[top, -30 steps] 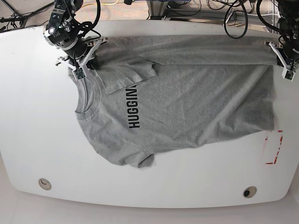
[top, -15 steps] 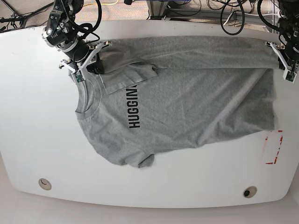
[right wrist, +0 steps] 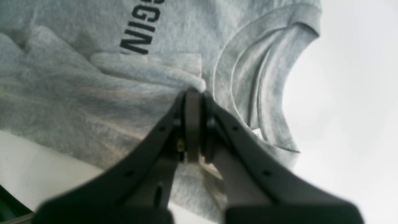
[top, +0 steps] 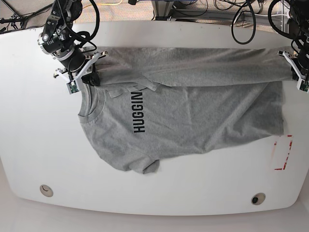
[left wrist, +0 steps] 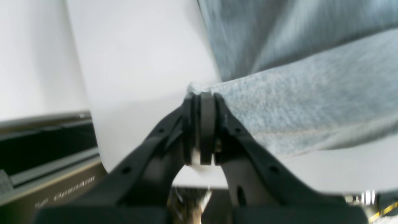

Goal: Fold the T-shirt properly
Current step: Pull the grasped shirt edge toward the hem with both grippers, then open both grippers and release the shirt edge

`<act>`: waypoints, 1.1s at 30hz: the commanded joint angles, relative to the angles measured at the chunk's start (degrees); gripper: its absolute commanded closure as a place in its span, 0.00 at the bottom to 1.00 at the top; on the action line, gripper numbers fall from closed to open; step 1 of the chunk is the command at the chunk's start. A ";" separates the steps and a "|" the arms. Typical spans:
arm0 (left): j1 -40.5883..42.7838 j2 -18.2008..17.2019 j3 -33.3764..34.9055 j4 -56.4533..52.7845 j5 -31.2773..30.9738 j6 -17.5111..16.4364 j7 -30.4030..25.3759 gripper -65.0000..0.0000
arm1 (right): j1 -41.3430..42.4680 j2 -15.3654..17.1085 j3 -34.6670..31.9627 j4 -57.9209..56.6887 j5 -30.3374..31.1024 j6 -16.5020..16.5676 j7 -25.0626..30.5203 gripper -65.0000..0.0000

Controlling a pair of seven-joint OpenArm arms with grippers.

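Note:
The light grey T-shirt (top: 193,111) lies on the white table (top: 29,125) with its collar to the left and the black lettering "HUGGIN" showing. Its far side is folded over into a long band along the back. In the base view my right gripper (top: 91,78) is at the left end of that band, beside the collar. It is shut on a bunched fold of the T-shirt (right wrist: 77,87), pinched at the tips of the right gripper (right wrist: 193,93). My left gripper (top: 294,72) is shut on the band's right-hand corner, and the left wrist view shows the left gripper (left wrist: 202,96) pinching the T-shirt (left wrist: 311,102).
Red tape marks (top: 282,152) lie on the table right of the shirt's hem. Two round holes (top: 46,190) (top: 257,198) sit near the front edge. Cables and frame parts (top: 241,14) run behind the table. The table's edge (left wrist: 96,149) is close to my left gripper.
Both grippers have moved outward and toward the front while holding the cloth. The folded band is now stretched straighter, and the tucked sleeve fold has flattened.

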 commanded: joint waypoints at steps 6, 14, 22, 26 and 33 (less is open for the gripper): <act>-2.63 -1.13 3.32 -1.05 0.14 0.12 -0.55 1.00 | 1.60 1.15 0.00 0.07 0.98 -0.11 1.08 1.00; -4.82 -2.27 6.84 -4.30 2.34 0.12 -0.64 1.00 | 2.57 1.41 -0.09 -2.04 0.98 -0.11 1.08 1.00; -7.81 -3.32 7.36 -9.40 2.87 0.12 -0.81 1.00 | 5.03 2.82 -0.09 -7.76 0.98 0.25 1.52 1.00; -9.57 -4.82 10.62 -12.83 2.78 0.12 -0.81 1.00 | 6.26 3.09 -0.09 -9.69 0.98 0.25 1.52 1.00; -12.38 -6.84 15.45 -18.63 2.78 0.12 -3.10 1.00 | 8.11 3.17 -0.09 -14.09 0.89 0.25 1.43 1.00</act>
